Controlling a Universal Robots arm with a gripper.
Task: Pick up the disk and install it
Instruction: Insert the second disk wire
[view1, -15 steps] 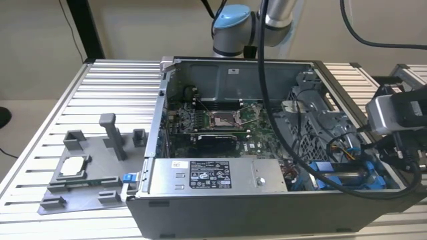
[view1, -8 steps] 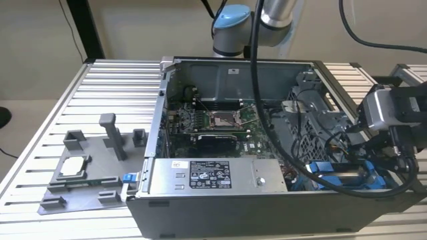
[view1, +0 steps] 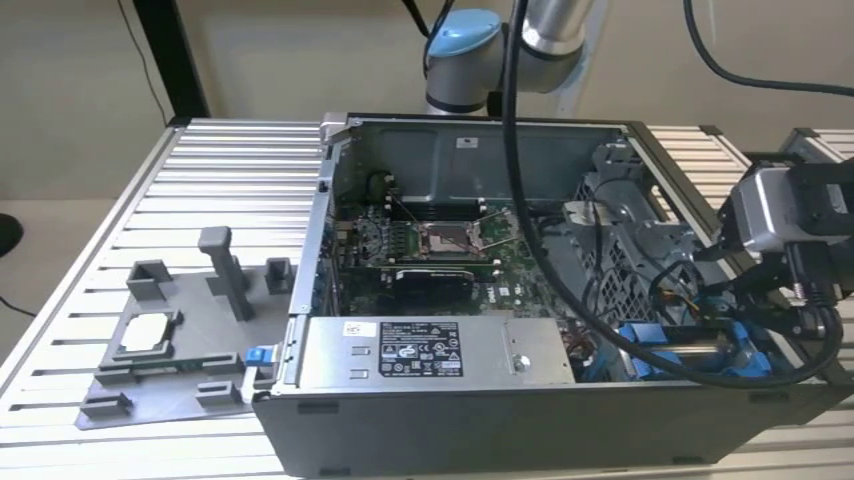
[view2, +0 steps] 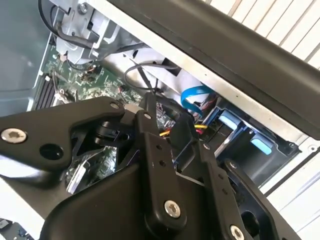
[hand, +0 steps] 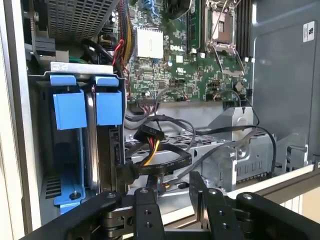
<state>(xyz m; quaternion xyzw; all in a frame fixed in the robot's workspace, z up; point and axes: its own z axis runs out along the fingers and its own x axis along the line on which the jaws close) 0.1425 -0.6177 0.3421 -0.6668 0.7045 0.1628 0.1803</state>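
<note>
Bench: slatted metal bench (view1: 227, 170) carrying an open computer case (view1: 467, 430), lying on its side.
Arm: the arm (view1: 550, 35) comes in from behind the case; its wrist hangs over the case's end at the exterior view's right.
Tool: the tool (hand: 172, 187) is wide open with nothing between its jaws. It hovers just outside the drive bay (hand: 37, 140).
Disk: the disk (hand: 109, 107) stands on edge inside the bay, its blue bracket tabs facing outward. In the exterior view the disk (view1: 645, 350) sits in the case's near corner, at that view's right.
Tool to disk: near, but apart, with no contact visible.
Cables: a loose bundle of cables (hand: 155, 150) with a black plug and yellow and red wires hangs between the tool and the bay.
Board: green board (hand: 200, 70) in the case floor, beyond the bay.
Power box: long grey power box (view1: 420, 350) along the near wall, beside the disk's corner.
Tray: grey tray (view1: 187, 300) on the bench at the exterior view's left, well apart from the tool.
Chip: small silver chip (view1: 147, 332) resting on the tray.
</note>
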